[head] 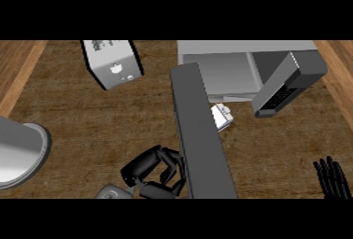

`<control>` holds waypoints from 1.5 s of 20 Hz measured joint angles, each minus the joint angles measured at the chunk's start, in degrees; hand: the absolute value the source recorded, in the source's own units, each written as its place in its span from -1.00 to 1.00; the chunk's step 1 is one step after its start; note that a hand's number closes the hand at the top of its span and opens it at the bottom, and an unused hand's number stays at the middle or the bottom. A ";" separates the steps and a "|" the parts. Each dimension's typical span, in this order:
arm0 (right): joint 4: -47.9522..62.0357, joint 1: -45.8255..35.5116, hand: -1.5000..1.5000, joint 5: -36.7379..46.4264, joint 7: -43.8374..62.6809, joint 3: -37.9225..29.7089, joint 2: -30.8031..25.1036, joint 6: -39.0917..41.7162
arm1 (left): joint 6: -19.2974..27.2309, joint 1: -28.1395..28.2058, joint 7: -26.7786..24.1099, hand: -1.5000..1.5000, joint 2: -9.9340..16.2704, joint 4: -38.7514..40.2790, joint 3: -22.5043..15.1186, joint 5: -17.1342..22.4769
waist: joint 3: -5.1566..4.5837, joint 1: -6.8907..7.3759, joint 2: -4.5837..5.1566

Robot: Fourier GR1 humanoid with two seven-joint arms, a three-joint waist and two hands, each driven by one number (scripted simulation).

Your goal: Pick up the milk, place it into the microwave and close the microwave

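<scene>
The microwave [228, 70] stands at the back right with its grey cavity showing. Its open door [200, 140] runs as a long dark slab from the cavity toward the view's lower edge. A small white milk carton [222, 116] sits just right of the door, below the cavity's front lip, partly hidden by the door; I cannot tell whether it rests inside or on the counter. My left hand [150, 172] is at the door's left face near its lower end, fingers curled, holding nothing. At the lower right edge my right hand [332, 179] rests open, fingers up.
A pale box-shaped appliance with a white face [110, 63] stands at the back left. A grey round rim [38, 149] juts in from the left edge. The microwave's dark control panel [286, 86] angles out on the right. Wooden strips [17, 70] border the counter.
</scene>
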 measured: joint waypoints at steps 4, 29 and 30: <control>-9.11 5.11 -1.00 -3.73 2.91 1.88 -0.95 3.01 | 5.13 -2.64 1.93 1.00 0.15 3.65 -8.08 3.69 | 0.01 -0.68 0.10; -43.90 10.46 -1.00 -18.88 22.05 11.24 -6.76 10.11 | 48.92 -25.40 9.30 1.00 1.03 11.86 -34.98 30.29 | -0.13 -6.63 1.73; -44.58 10.49 -1.00 -19.44 22.61 11.20 -6.99 10.07 | 49.88 -26.29 8.97 1.00 0.86 12.10 -34.82 31.27 | -0.15 -6.93 1.80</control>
